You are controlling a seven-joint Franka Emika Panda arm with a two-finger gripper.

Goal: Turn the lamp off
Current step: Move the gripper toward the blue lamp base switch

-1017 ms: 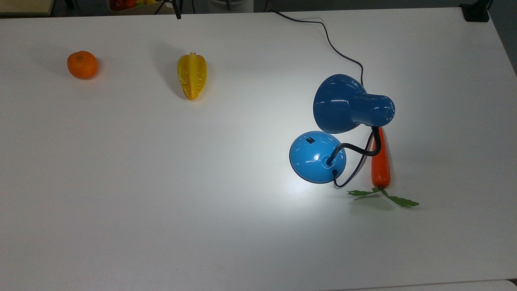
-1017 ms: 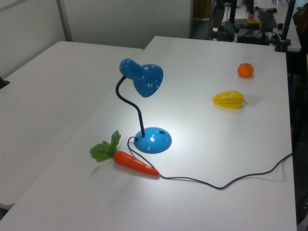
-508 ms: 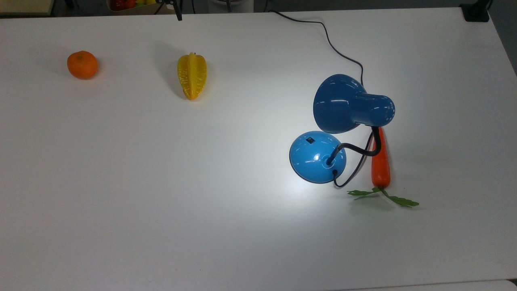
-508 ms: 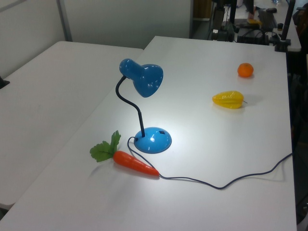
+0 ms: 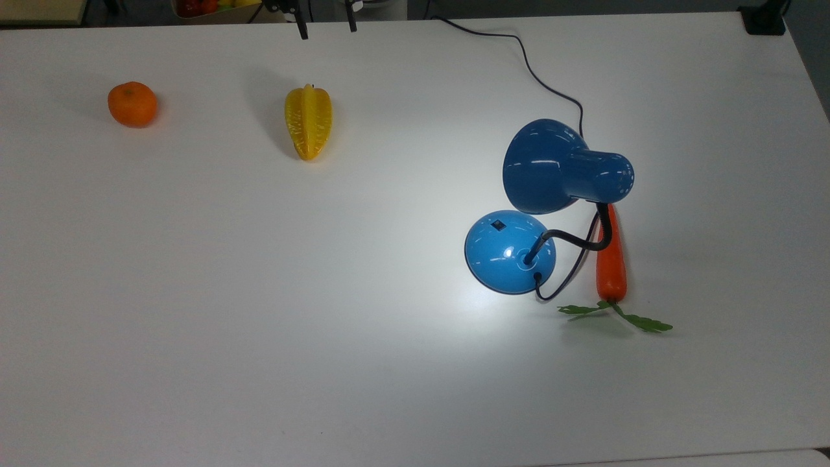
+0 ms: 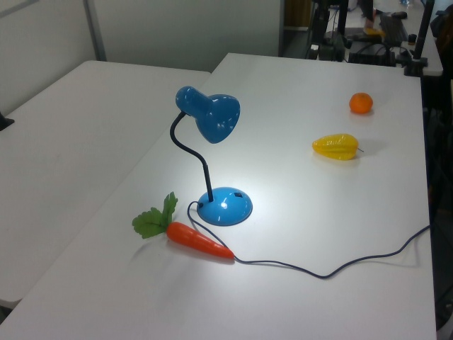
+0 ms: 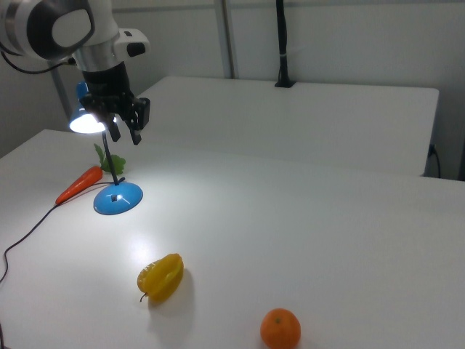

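Top view: white table [image 5: 259, 292], lit lamp [image 5: 512, 250] with a glare pool beside its base, carrot [image 5: 611, 259] just behind; no readable writing; second white table [image 7: 349, 109] beyond; hand [image 7: 125, 131] open, holding nothing, hanging by the table's edge

The lit lamp [image 7: 109, 174] glows at nine o'clock, the gripper [image 7: 125, 135] hanging spread-fingered well away from its base, carrot [image 7: 80, 184] just beside.
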